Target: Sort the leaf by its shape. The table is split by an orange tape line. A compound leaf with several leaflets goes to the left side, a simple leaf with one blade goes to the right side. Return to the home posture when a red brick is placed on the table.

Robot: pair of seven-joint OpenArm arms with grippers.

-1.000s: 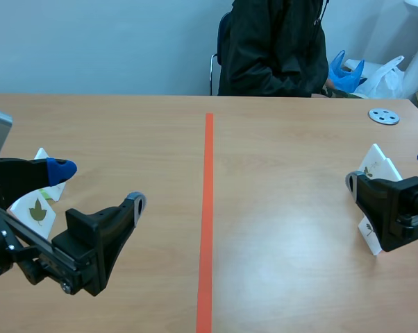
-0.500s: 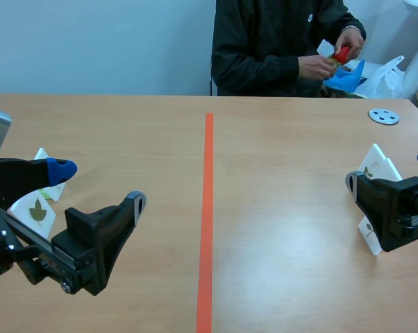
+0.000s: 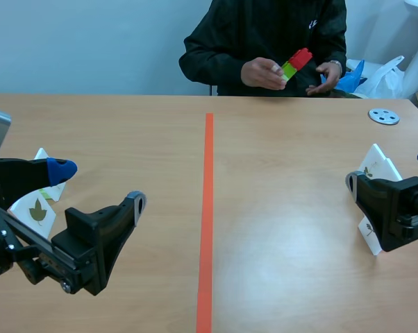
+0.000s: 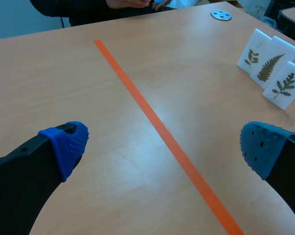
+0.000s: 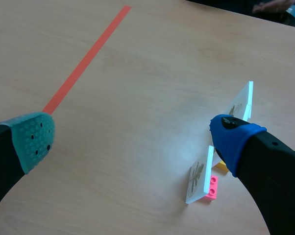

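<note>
Change was confined to the person at the top of the frame; both arms were found exactly where they had been a second before. At the lower left, the left gripper [image 3: 98,184] was held low over the table [image 3: 285,229] with its fingers spread wide and nothing between them, and the left cards [image 3: 37,210] with their leaf prints stood just beside it. The tape line [image 3: 207,222] ran down the middle.

At the upper centre, right of the line, a red brick [image 3: 301,57] stacked on a green brick [image 3: 289,70] was held up in the person's hand [image 3: 263,73], above the far edge and not yet set down. A second before, the person had been turned toward the bags [image 3: 386,75] at the upper right. Half a second before, the red piece had been held there in both hands.

At the right edge, the right gripper [image 3: 388,170] was likewise spread wide and empty, with the right cards [image 3: 378,164] beside it. The red brick was judged to be the signal for the home posture. As it had not touched the table, the return was not yet called for.
</note>
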